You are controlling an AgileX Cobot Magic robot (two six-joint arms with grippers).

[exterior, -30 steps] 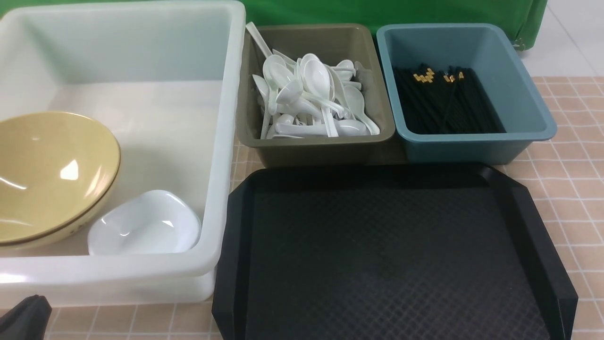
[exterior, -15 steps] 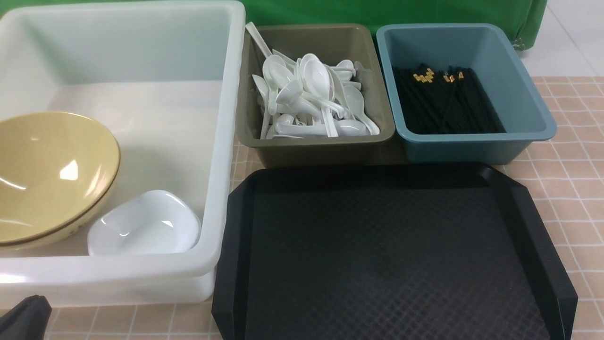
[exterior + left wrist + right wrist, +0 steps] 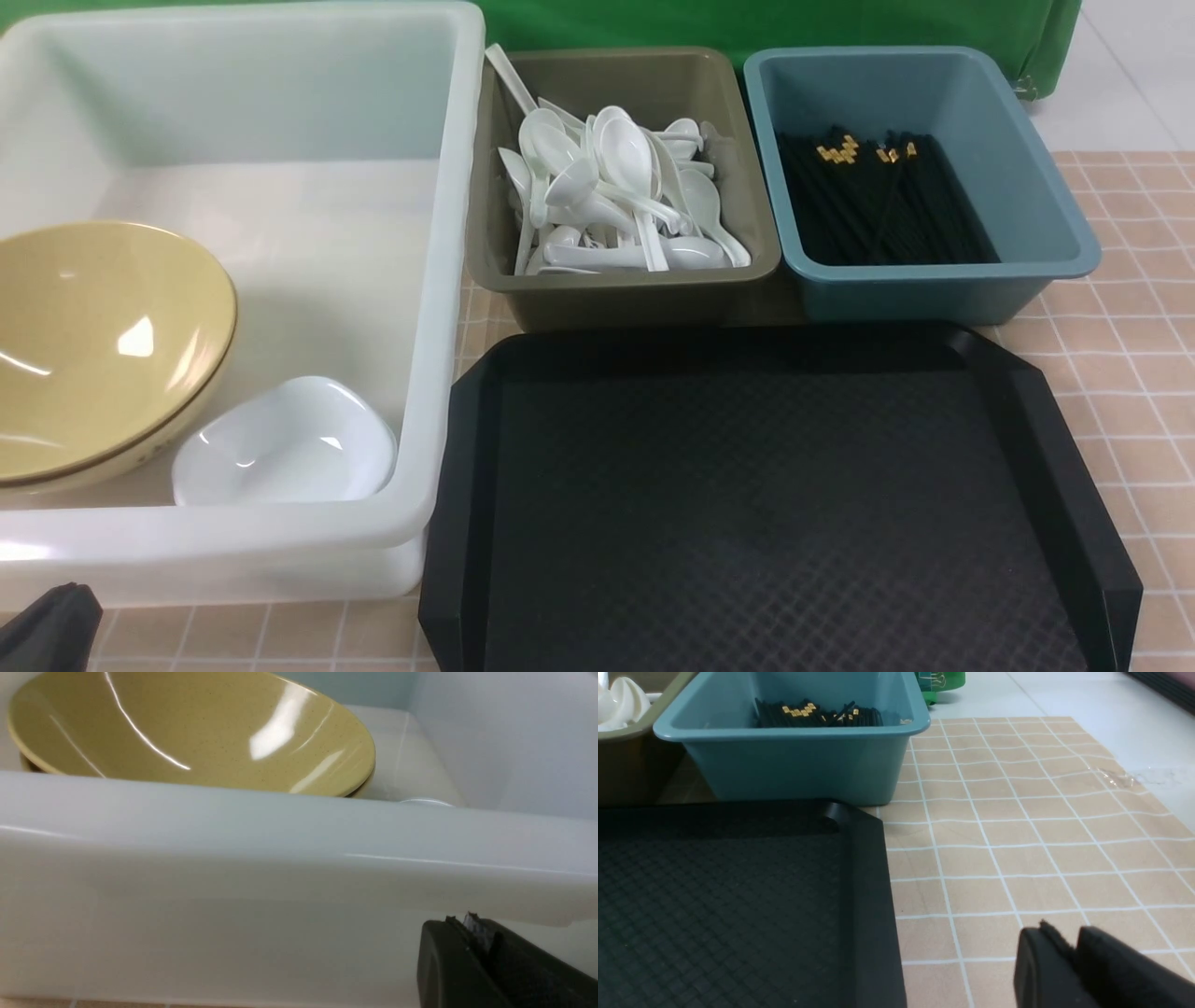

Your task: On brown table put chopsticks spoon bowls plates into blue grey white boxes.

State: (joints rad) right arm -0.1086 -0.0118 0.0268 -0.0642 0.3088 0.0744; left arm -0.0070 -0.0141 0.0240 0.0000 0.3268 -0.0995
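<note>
Clenched tight, my left gripper (image 3: 461, 918) has its dark fingertips pressed together, just outside the white tub's near wall! Over on the other arm, my right gripper (image 3: 1064, 935) stands slightly open, a narrow gap between its tips, above the right part of the grid-patterned brown table (image 3: 1130, 392).

What a spread across that table! Biggest of the lot on it, the translucent white tub (image 3: 280, 196) fills my left side. Next comes the black textured tray (image 3: 747, 485), dead ahead, its angled rim to the right of the tub. Beyond the tray sit two smaller bins side by side: the olive-grey bin (image 3: 635, 303) nearer the tub, and the dull blue bin (image 3: 943, 297) to its right. Green cloth (image 3: 747, 23) runs behind them.

Into the tub we go, and it's glossy mustard-yellow bowls (image 3: 103, 345), one nested in another, tilted at the left side of the view! Just beside them, the small white dish (image 3: 289, 448) rests in the tub's near right corner.

Now the olive-grey bin, heaped with white soup spoons (image 3: 625, 159), handles every which way, one poking up past the far left corner! And in the blue bin, a bundle of black chopsticks (image 3: 878, 205), gold marks gleaming at their far ends.
</note>
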